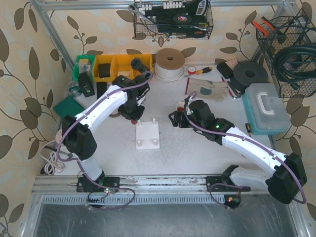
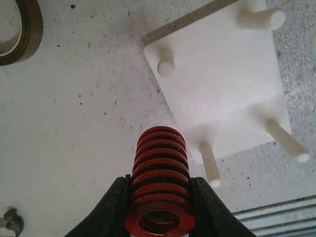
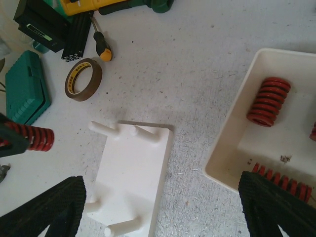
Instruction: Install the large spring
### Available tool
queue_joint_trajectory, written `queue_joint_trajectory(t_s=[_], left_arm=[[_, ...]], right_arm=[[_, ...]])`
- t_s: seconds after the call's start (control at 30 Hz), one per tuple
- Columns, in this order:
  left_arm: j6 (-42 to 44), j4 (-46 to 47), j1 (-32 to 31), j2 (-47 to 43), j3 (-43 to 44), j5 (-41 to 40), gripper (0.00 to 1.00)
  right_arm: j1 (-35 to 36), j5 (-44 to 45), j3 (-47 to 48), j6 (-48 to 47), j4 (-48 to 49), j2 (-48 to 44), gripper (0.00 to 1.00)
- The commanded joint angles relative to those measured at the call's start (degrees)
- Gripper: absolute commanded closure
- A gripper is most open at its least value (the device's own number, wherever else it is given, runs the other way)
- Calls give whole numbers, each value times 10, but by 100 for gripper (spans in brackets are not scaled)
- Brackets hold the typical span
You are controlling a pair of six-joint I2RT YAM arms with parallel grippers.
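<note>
- While my left tool [image 2: 160, 207] is clamped on the large spring [image 2: 160, 182], one black finger presses each side of the red coils near its open end.
- From the left wrist camera, the spring points away from me toward the worktop [image 2: 74, 123]. Its far end shows just beside the nearest peg [image 2: 210, 165] of the white peg plate [image 2: 222, 84].
- It sits on no peg. The right wrist camera shows it held off to one side of the plate, apart from its edge.
- That plate lies flat on the worktop with four white pegs, one near each corner.
- From above, it lies between my two arms, with the left tool just beyond its far left corner.
- My right tool [image 3: 163, 205] has its fingers spread wide apart and grips nothing. The plate's edge and bare worktop show between them.
- A cream tray [image 3: 217, 168] sits just beside the plate, on the side away from my held spring. One red spring [image 3: 268, 101] lies in it, and another [image 3: 281, 182] is partly hidden behind my finger.
- A roll of brown tape [image 3: 83, 79] lies flat on the worktop beyond the plate, near a screwdriver [image 3: 100, 42] with a yellow and black handle.
- A green case [image 3: 24, 89] lies beside the tape roll.
</note>
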Motion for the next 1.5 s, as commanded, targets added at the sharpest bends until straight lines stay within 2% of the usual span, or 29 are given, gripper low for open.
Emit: queue_joint_trajectory(t_s=[0.0, 0.23, 0.37, 0.77, 1.47], left_arm=[[13, 42, 2, 15, 13, -6, 100], [12, 102, 2, 36, 1, 5, 100], [12, 101, 2, 53, 7, 11, 100], [8, 132, 5, 51, -47, 8, 100], [12, 130, 9, 53, -39, -20, 100]], right_arm=[[3, 23, -11, -7, 14, -1, 16], [1, 44, -22, 1, 18, -9, 15], [-2, 42, -25, 4, 21, -8, 16], [-14, 27, -31, 12, 29, -3, 16], [-19, 17, -29, 14, 34, 9, 17]])
